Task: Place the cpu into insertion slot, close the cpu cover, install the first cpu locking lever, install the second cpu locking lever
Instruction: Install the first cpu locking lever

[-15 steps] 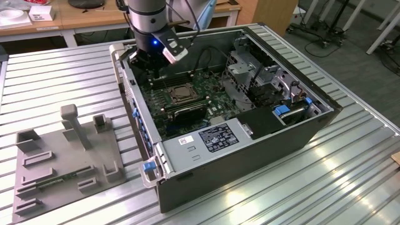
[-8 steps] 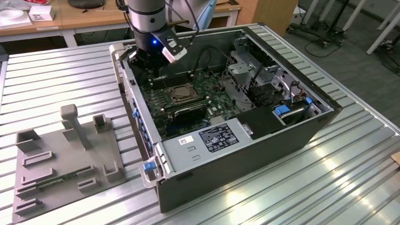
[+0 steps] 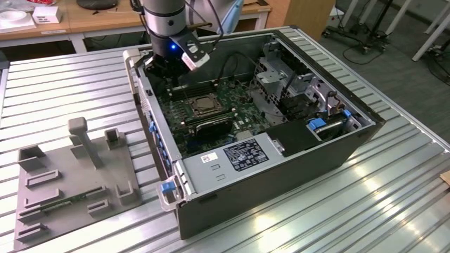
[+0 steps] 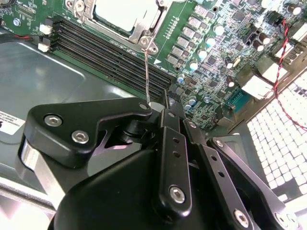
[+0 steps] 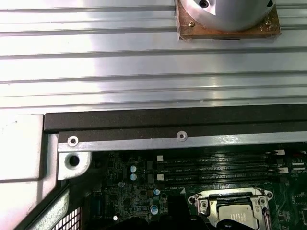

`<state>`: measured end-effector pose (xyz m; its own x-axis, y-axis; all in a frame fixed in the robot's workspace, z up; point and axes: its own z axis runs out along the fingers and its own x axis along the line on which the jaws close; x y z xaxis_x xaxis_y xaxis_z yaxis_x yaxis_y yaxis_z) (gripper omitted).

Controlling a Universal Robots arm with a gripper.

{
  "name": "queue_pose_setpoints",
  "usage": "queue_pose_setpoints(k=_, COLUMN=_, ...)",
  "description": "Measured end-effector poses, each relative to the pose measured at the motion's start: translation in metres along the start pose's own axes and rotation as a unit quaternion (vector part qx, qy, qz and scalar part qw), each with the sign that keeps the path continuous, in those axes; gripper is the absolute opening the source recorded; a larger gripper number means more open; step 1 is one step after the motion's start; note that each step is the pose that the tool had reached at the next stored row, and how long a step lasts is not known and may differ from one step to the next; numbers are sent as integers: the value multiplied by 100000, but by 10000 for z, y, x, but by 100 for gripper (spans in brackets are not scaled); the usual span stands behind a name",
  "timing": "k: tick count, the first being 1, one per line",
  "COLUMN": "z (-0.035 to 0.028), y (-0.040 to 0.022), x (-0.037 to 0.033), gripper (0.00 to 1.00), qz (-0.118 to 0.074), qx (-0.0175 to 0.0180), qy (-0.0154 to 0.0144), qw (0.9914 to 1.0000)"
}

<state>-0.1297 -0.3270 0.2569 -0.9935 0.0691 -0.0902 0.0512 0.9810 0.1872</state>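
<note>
The cpu (image 4: 122,12) lies pale and flat in the insertion slot (image 3: 199,104) on the green board, and its face shows again in the first wrist view (image 5: 237,214). The silvery cpu cover (image 4: 146,28) lies down around it as a frame (image 5: 230,195). A thin wire locking lever (image 4: 147,72) rises from the socket's corner to my fingertips. My gripper (image 4: 160,103) is shut on the lever's free end. In the exterior view the gripper (image 3: 163,71) hangs inside the open case, just beyond the socket toward the far left corner.
Long black memory slots (image 4: 110,57) run beside the socket. The case wall (image 3: 144,110) stands close at the exterior view's left, drive bays (image 3: 295,89) at its right. A grey fixture plate (image 3: 70,179) lies on the ribbed metal table (image 3: 380,200).
</note>
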Motion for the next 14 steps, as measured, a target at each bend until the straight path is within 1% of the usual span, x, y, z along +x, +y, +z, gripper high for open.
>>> queue_pose_setpoints(k=8, z=10, y=7, x=-2, gripper=11, qz=53, qx=-126, qy=1, qw=100000)
queue_pose_setpoints(k=11, z=13, y=8, x=-12, gripper=11, qz=49, qx=-156, qy=7, qw=100000)
queue_pose_setpoints(k=14, z=17, y=9, x=-37, gripper=11, qz=51, qx=-173, qy=7, qw=100000)
